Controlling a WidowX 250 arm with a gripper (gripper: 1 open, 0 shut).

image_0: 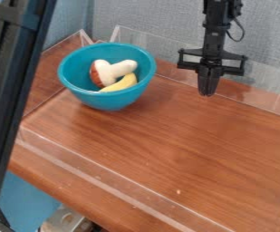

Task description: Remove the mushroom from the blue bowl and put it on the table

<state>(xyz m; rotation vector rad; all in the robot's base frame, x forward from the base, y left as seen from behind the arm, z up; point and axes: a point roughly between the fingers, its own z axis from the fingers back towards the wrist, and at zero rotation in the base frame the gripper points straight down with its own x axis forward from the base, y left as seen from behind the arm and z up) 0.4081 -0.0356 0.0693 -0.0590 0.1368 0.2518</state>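
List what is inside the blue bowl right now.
The bowl holds the mushroom, lying on its side, and a yellow piece beside it. The bowl's floor beneath them is covered.

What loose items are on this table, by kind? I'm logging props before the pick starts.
Bowl: 1, the blue bowl
Mushroom: 1, the mushroom, lying in the bowl
Yellow piece: 1, the yellow piece, also in the bowl
Total: 3
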